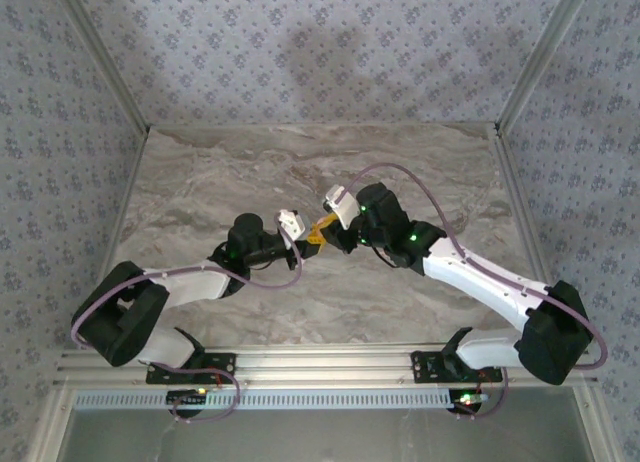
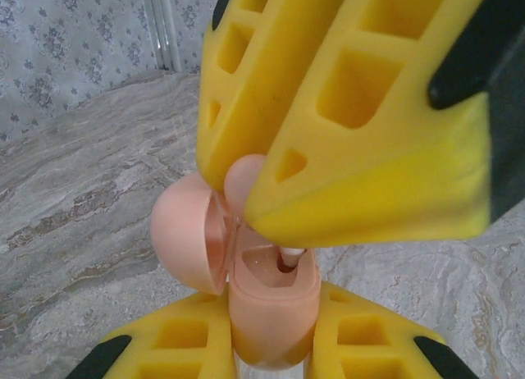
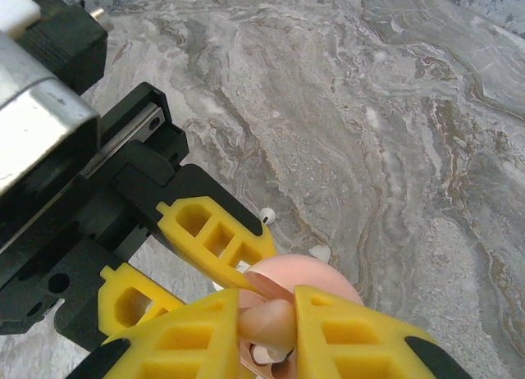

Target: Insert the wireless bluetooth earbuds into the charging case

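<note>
The pinkish charging case [image 2: 273, 321] stands upright between the yellow fingers of my left gripper [image 2: 271, 303], which is shut on it. Its lid [image 2: 184, 231] hangs open to the left. From above, my right gripper [image 2: 238, 192] is shut on one earbud. The earbud's white stem [image 2: 291, 255] dips into the case's right-hand slot. In the right wrist view this earbud [image 3: 275, 323] sits pinched in my right gripper [image 3: 268, 313], with the lid [image 3: 316, 276] behind it. A second earbud [image 3: 267, 215], tiny and white, lies loose on the table. Both grippers meet mid-table [image 1: 318, 234].
The marble table [image 1: 420, 182] spreads bare behind the grippers. Patterned walls close it in at the back and both sides. The left gripper's fingers [image 3: 215, 235] and black body [image 3: 82, 231] stand close on the left in the right wrist view.
</note>
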Motion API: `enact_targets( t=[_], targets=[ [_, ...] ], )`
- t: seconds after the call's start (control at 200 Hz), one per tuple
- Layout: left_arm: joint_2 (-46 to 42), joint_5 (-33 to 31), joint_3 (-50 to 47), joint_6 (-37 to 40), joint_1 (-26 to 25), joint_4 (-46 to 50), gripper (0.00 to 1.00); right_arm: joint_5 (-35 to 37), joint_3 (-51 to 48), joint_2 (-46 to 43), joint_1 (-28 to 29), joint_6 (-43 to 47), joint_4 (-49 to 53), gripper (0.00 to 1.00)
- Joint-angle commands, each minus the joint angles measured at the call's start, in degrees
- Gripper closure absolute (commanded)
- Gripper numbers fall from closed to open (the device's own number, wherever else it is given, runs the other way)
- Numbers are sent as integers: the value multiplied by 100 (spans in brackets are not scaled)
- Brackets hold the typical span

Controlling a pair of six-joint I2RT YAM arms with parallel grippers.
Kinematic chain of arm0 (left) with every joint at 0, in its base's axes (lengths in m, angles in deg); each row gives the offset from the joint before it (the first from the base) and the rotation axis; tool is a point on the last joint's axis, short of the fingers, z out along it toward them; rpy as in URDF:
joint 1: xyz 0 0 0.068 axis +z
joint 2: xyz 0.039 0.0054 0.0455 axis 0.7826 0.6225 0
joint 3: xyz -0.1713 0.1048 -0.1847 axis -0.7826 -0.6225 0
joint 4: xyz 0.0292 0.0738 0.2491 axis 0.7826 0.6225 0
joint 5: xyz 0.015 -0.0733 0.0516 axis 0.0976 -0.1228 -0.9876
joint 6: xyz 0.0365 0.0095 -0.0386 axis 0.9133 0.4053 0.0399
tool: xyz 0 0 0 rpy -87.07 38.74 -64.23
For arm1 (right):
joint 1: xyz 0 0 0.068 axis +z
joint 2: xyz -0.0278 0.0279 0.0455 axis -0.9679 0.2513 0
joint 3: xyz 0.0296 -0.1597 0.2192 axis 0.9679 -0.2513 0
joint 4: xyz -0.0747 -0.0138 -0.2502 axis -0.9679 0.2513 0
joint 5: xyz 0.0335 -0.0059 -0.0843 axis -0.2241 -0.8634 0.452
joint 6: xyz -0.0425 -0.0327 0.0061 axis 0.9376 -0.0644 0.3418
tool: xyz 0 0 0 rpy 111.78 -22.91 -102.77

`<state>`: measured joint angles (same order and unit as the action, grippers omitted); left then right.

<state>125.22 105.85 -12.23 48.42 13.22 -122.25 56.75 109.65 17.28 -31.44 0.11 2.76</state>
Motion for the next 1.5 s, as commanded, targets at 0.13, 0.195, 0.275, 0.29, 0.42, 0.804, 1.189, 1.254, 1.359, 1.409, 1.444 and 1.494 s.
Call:
enact_targets(
  t=[0.13, 0.195, 0.275, 0.29, 0.42, 0.804, 1.189, 1.254, 1.359, 1.409, 1.444, 1.494],
  targets=[
    [-227, 105, 34, 31, -32, -208, 81, -119, 181, 226, 104, 159, 324, 76],
    [-244, 97, 36, 39, -39, -186, 81, -135, 200, 228, 96, 151, 329, 74],
    [-253, 95, 25, 50, -37, -164, 81, -135, 208, 187, 94, 134, 307, 71],
    [-262, 89, 25, 57, -39, -164, 81, -140, 208, 173, 84, 127, 291, 70],
    [-254, 70, -1, 56, -34, -164, 81, -247, 213, 82, 10, 5, 226, 64],
    [-244, -35, -101, 90, -37, -164, 81, -1388, 173, -271, -573, -700, 17, 48],
    [-397, -263, -265, 202, -39, 106, 81, -1267, 149, -189, -1526, -2005, 1733, 50],
    [-435, -281, -281, 229, -34, 177, 81, -1226, 12, -72, -1812, -2344, 2132, 50],
    [-495, -307, -302, 244, -26, 255, 81, -1105, -345, 3, -2145, -2828, 2450, 51],
    [-523, -321, -309, 242, -24, 275, 81, -1040, -475, 73, -2241, -2974, 2562, 51],
    [-532, -326, -308, 242, -29, 283, 81, -1025, -546, 160, -2286, -3030, 2725, 51],
    [-534, -333, -309, 251, -30, 284, 81, -924, -611, 315, -2318, -3057, 2811, 51]
  ],
)
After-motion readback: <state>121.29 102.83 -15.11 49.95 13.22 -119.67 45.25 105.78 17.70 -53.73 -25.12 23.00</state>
